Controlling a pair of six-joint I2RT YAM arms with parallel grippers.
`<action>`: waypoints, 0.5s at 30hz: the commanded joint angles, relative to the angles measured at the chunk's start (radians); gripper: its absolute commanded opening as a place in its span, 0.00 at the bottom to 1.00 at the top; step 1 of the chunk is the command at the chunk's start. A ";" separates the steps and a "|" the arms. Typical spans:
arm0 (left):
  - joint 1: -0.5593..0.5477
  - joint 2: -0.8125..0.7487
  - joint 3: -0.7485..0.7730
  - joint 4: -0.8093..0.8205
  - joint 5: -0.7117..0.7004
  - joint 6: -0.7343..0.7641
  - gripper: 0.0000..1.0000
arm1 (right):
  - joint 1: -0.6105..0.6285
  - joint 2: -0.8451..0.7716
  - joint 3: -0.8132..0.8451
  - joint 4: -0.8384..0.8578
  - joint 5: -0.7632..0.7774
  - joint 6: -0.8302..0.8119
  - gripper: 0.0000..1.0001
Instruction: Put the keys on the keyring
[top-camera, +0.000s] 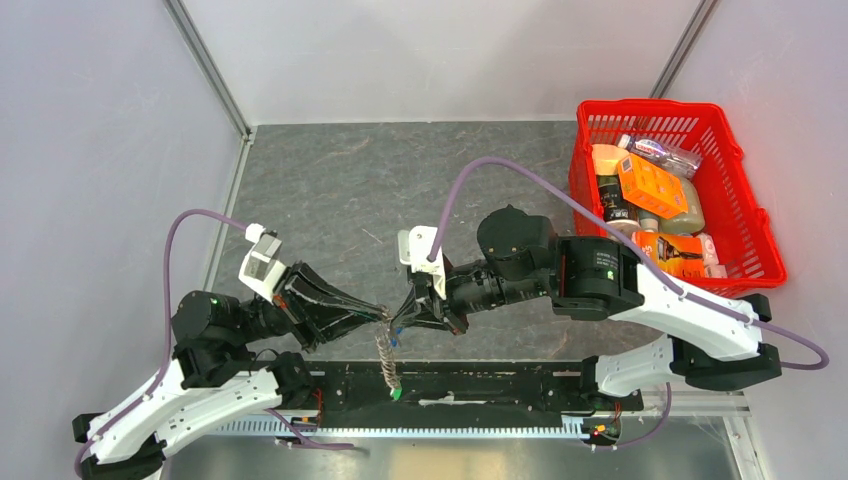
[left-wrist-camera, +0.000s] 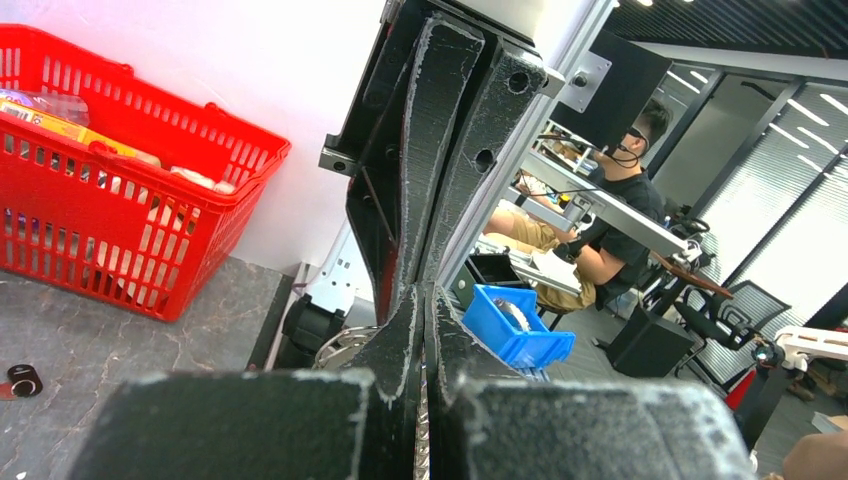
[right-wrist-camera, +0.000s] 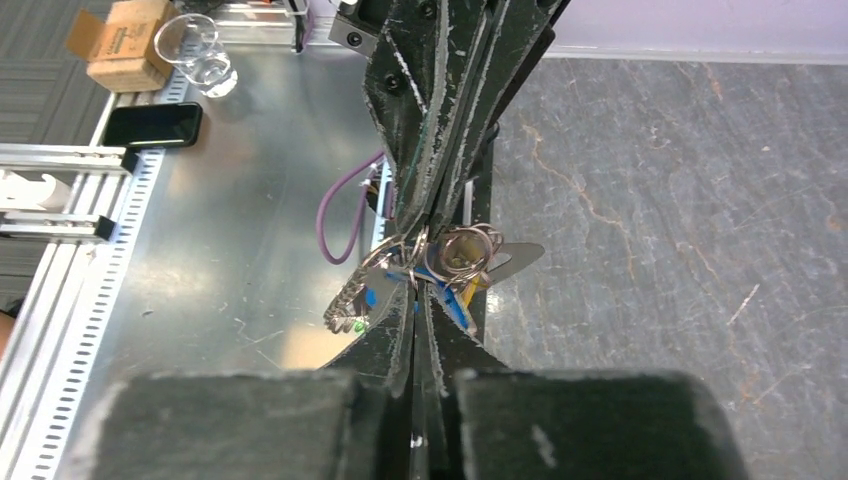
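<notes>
Above the grey marbled table (right-wrist-camera: 650, 200), low in the centre of the right wrist view, the right gripper (right-wrist-camera: 415, 295) looks pinched shut on the blue-capped keys (right-wrist-camera: 457, 303). Just beyond, mid-frame, the left gripper (right-wrist-camera: 422, 232) is clamped on the keyring (right-wrist-camera: 385, 262), its chain (top-camera: 386, 355) dangling. The right arm would do best to feed the key's hole along the ring in small moves while the left holds rigid, lest the bunch twist.

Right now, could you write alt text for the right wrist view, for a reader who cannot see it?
Two black grippers meet tip to tip: the left gripper, at top, holds the silver keyring, and the right gripper, at bottom, pinches the keys with blue and yellow caps. A green tag hangs beside them.
</notes>
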 joint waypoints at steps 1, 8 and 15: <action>0.000 -0.001 -0.009 0.080 -0.007 -0.031 0.02 | 0.007 -0.014 0.010 0.059 0.014 -0.012 0.00; -0.001 -0.011 -0.029 0.106 -0.044 -0.041 0.02 | 0.022 -0.036 -0.011 0.084 0.012 -0.013 0.00; 0.000 -0.041 -0.051 0.130 -0.121 -0.040 0.02 | 0.044 -0.045 -0.032 0.085 0.033 -0.022 0.00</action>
